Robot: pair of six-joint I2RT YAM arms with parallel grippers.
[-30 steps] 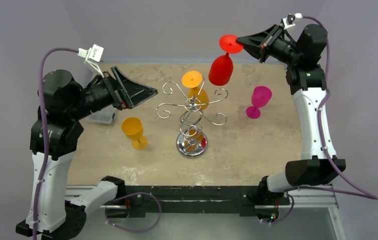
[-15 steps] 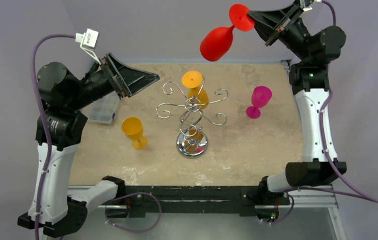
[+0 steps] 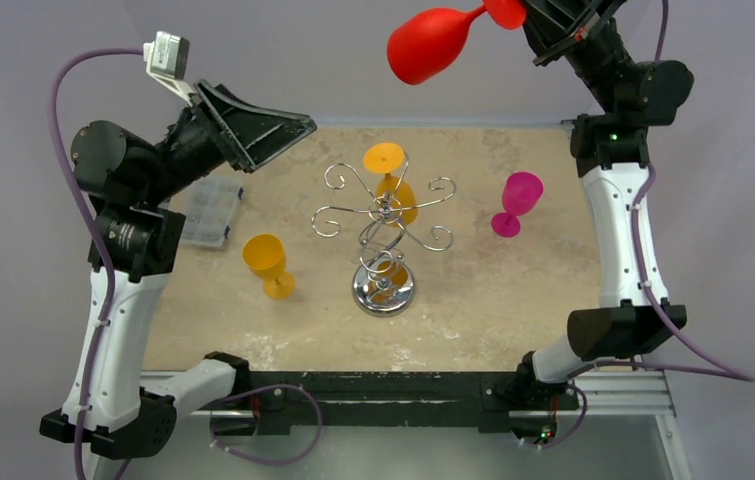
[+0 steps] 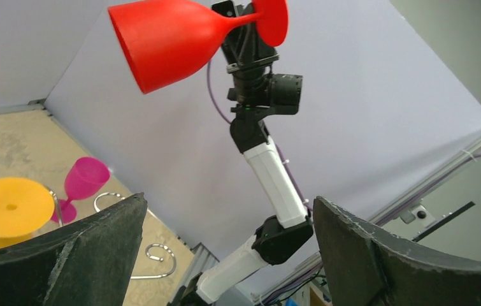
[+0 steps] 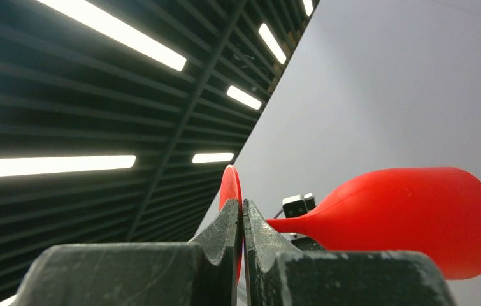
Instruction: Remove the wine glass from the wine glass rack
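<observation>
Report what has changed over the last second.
The right gripper, shut on the red wine glass by its foot, carried it upward and tipped it nearly level, bowl pointing left. The left gripper, open, swung upward. The wine glass rack, the orange glass on it, the standing orange glass and the pink glass stayed put.

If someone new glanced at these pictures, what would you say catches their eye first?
The red wine glass is held high over the table's far edge, its foot pinched in the right claw. Below, the chrome wine glass rack stands mid-table with an orange glass hanging on it.
</observation>
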